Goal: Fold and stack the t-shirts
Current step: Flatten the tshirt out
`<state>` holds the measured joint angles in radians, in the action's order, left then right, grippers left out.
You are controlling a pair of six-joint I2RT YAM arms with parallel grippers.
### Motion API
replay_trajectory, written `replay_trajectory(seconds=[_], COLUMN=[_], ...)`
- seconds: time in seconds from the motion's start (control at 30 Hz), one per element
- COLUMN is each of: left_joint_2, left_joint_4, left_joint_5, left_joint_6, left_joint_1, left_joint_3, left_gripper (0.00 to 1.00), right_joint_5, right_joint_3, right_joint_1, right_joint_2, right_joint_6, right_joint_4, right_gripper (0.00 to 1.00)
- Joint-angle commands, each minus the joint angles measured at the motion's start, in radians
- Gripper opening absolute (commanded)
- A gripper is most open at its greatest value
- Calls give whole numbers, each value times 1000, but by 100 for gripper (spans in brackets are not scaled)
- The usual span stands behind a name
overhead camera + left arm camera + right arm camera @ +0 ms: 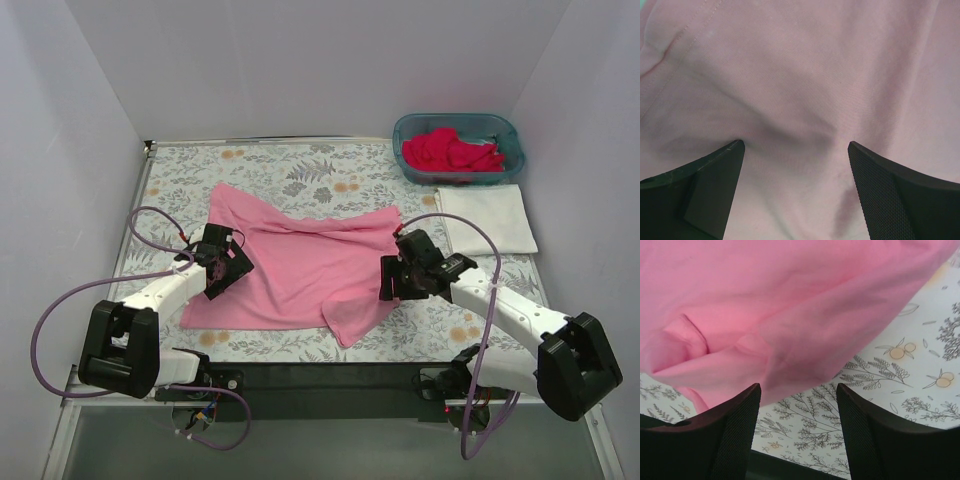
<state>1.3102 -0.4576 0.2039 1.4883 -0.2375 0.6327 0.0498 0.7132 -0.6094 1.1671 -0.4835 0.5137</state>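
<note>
A light pink t-shirt [300,265] lies spread and partly rumpled on the floral cloth in the middle of the table. My left gripper [225,268] is open over its left part, and pink fabric [800,100] fills the left wrist view between the fingers. My right gripper [395,280] is open at the shirt's right edge, with the edge of the shirt [765,315] just ahead of the fingers and bare floral cloth between them. A folded white t-shirt [487,219] lies at the back right. Deep pink-red t-shirts [450,152] sit bunched in the basket.
A teal plastic basket [512,140] stands at the back right corner. The grey-and-orange floral cloth [300,165] covers the table. White walls close in the left, back and right sides. A black rail [320,375] runs along the near edge.
</note>
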Motion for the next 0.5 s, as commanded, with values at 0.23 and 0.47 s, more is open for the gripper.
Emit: replay_trajectory(seconds=[0.23, 0.47], left_joint_2=[35, 93], left_joint_4=[-12, 14], left_joint_5=[-6, -24], left_joint_6=[4, -2], left_joint_1=[9, 43], left_joint_3=[-31, -19], left_gripper=[77, 76], right_joint_5=[99, 307], right_joint_3=[-69, -15], right_joint_1=[28, 118], right_joint_2=[101, 271], right_joint_6=[55, 175], right_joint_4=[-130, -133], right_gripper=[42, 32])
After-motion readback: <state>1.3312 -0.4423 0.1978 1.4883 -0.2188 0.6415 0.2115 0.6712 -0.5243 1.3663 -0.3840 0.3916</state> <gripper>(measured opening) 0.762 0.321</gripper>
